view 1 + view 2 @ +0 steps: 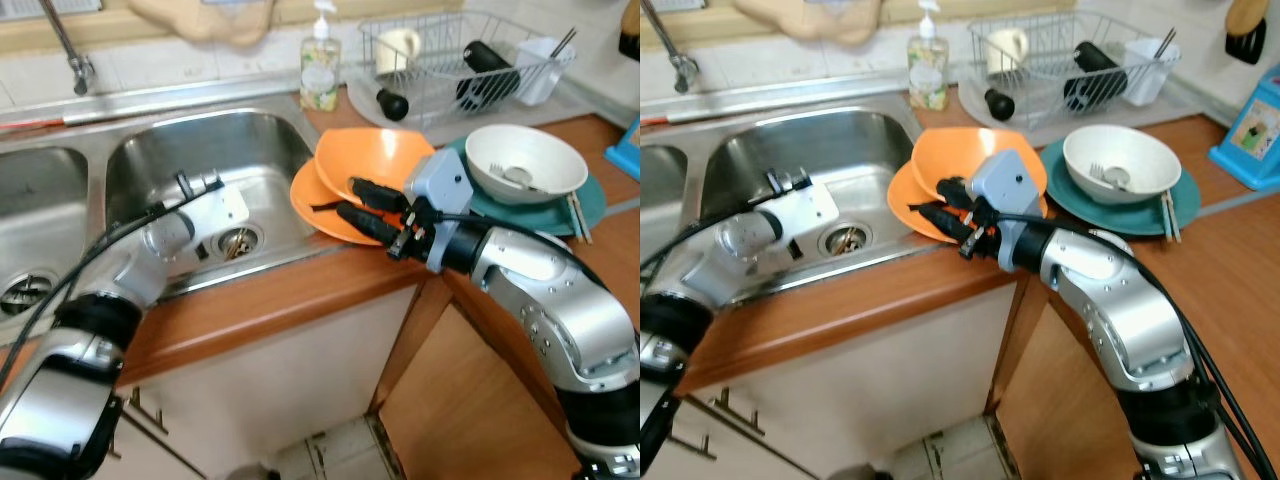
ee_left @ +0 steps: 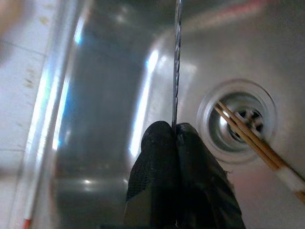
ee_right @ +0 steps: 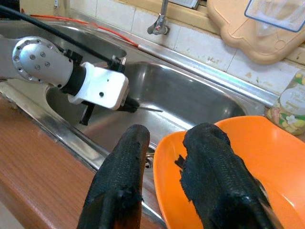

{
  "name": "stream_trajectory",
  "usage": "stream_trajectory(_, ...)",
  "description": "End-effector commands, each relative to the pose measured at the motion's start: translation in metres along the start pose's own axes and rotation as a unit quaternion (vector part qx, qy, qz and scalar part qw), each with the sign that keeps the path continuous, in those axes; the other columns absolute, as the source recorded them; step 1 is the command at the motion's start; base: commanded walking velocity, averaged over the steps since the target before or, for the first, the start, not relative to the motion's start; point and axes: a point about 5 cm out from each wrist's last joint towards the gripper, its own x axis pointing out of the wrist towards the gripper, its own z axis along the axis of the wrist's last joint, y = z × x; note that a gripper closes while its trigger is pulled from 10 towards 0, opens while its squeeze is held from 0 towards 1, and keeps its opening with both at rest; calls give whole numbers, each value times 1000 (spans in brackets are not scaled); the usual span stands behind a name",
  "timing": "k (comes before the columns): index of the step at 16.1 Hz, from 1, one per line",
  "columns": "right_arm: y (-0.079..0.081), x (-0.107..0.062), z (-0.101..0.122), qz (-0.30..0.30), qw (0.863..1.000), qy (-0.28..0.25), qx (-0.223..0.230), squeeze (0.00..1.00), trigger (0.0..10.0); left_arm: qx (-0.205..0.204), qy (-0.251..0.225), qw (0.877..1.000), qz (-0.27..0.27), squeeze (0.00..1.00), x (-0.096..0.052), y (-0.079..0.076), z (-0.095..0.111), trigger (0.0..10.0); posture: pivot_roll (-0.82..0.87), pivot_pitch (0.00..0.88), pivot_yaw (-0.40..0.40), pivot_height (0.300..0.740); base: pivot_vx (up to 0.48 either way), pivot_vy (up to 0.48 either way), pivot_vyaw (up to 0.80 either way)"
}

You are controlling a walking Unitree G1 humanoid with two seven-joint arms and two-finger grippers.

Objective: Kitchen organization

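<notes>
My left gripper (image 2: 175, 131) is down in the right basin of the steel sink (image 1: 200, 140), shut on a thin metal utensil (image 2: 177, 62) seen edge-on. A pair of wooden chopsticks (image 2: 252, 143) lies across the drain just beside it. An orange bowl (image 1: 380, 160) rests tilted on an orange plate (image 1: 310, 200) at the sink's right edge. My right gripper (image 1: 347, 197) is open at the bowl's near rim. One finger (image 3: 209, 162) is over the inside of the bowl and the other (image 3: 124, 171) is outside it.
A white bowl (image 1: 525, 160) holding cutlery sits on a teal plate (image 1: 590, 205) at the right, with chopsticks (image 1: 578, 215) beside it. Behind stand a wire dish rack (image 1: 450, 60), a soap bottle (image 1: 320, 65) and the faucet (image 1: 70, 50). The wooden counter edge (image 1: 300, 300) runs in front.
</notes>
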Motion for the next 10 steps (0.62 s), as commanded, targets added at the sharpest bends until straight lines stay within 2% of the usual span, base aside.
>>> stream_trajectory(1, 3, -1, 4, 9, 1000, -2, -9, 0, 10000, -3, 5, 1000, -9, 0, 2, 4, 3, 10000, -108, 0, 49, 740, 0, 0, 0)
stream_trajectory(2, 3, -1, 4, 9, 1000, -2, -9, 0, 10000, -3, 5, 1000, -9, 0, 2, 4, 3, 10000, -108, 0, 49, 740, 0, 0, 0)
stream_trajectory(3, 3, -2, 4, 6, 1000, -2, -10, 0, 10000, -35, 27, 996, -73, 1000, 5, -9, -3, 10000, -112, 0, 56, 740, 0, 0, 0)
stream_trajectory(6, 3, -2, 3, 3, 1000, -1, -9, 0, 10000, -56, 26, 993, -97, 1000, 7, -14, -3, 10000, -112, 0, 58, 740, 0, 0, 0)
stream_trajectory(10, -3, -3, 3, -23, 1000, -5, -9, 0, 10000, -74, 0, 993, -92, 1000, 7, -12, 3, 10000, -110, 0, 55, 740, 0, 0, 0)
